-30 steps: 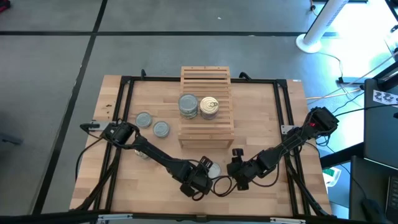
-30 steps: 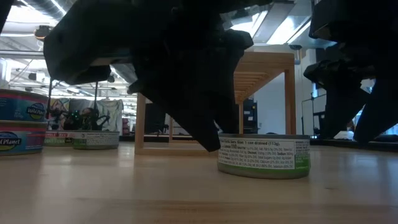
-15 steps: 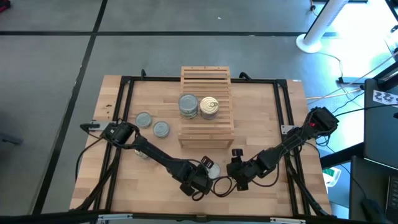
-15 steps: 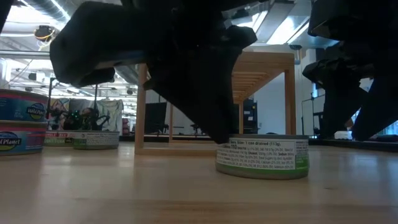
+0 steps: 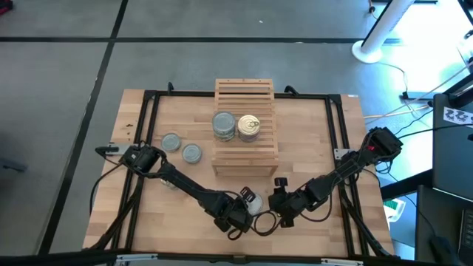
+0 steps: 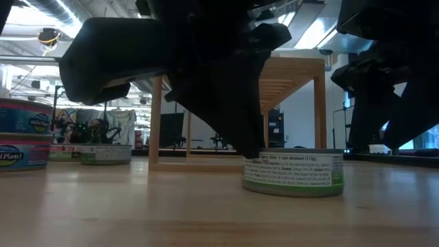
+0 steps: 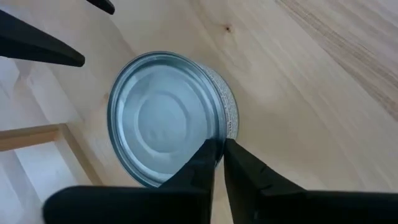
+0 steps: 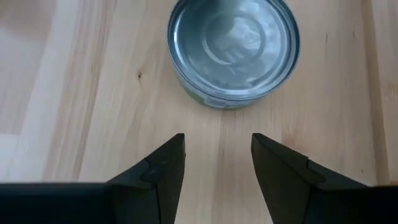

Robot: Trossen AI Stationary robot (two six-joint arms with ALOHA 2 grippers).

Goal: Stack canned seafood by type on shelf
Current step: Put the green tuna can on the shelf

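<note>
Near the front edge of the desk point(image 5: 318, 133), just ahead of the shelf point(image 5: 244, 127): one grey-blue tin point(image 7: 163, 116), lying flat, lid up, round axis vertical, label band facing the low camera point(image 6: 293, 173). No long axis to speak of, being round; base flat on the wood in the low view.

Left pincer point(image 5: 246, 205) down on this tin, fingers point(image 7: 202, 167) pressed almost together and pinching the rim on one side, one finger over the lid's edge, the other against the outer wall. Compared with a second ago: fingers then spread wider astride the rim, now nipped in on it. Tin shifted a trifle to the right in the low view since then; half a second ago its near side looked slightly tipped, now sitting level.

Right pincer point(image 5: 281, 201) just beside, low over the desk, fingers point(image 8: 163, 165) spread, nothing between them, aimed at the same tin point(image 8: 233, 48) from a short way off and apart from it. Moved slightly up and sideways from the earlier frames.

On top of the shelf: a grey stack of tins point(image 5: 223, 125) and, touching it on the right, a golden-topped tin point(image 5: 248, 126), ring-pull up. How many in each pile, cannot tell. Slats running across the shelf, its longer side reaching away from the arms.

On the desk left of the shelf: two more grey tins point(image 5: 182, 147), flat, lids up, near each other. Another tin point(image 5: 168, 182) partly hidden under the left arm.
</note>
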